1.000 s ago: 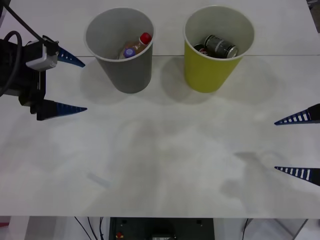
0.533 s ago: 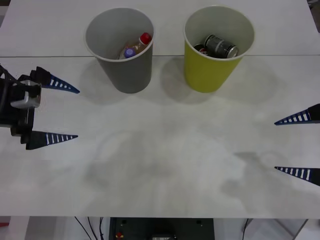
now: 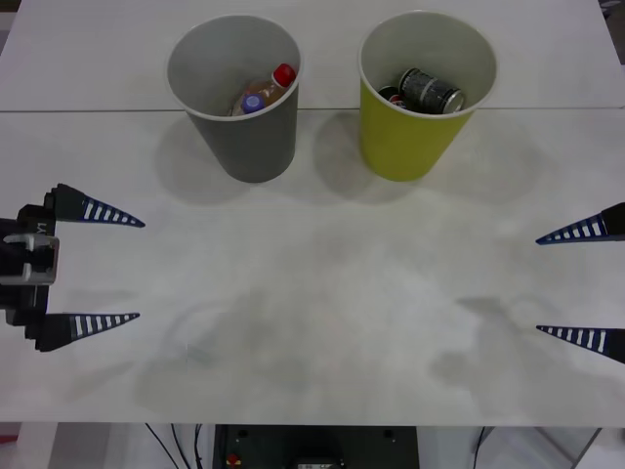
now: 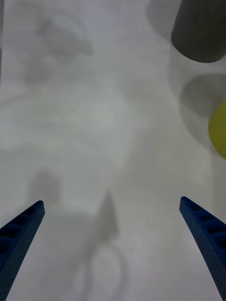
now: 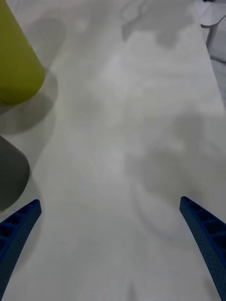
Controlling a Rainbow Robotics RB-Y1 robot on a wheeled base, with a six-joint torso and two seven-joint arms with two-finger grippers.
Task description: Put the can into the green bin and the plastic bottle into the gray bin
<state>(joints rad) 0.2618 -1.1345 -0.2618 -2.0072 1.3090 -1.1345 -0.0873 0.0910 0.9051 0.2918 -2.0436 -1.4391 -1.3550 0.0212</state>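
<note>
Can (image 3: 430, 90) in tapered green bin (image 3: 410, 137); ribbed pincers apart.

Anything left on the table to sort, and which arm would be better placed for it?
Neither: the can already lies in the green bin, the bottles in the gray bin. Left gripper and right gripper hang open at the table's sides.

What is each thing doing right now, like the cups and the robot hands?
gray bin: upright, bottles inside.
plastic bottle: lying slanted in the gray bin, red cap on.
green bin: upright, cans inside.
can: lying on its side in the green bin.
left gripper: open, holding nothing.
right gripper: open, holding nothing.
</note>
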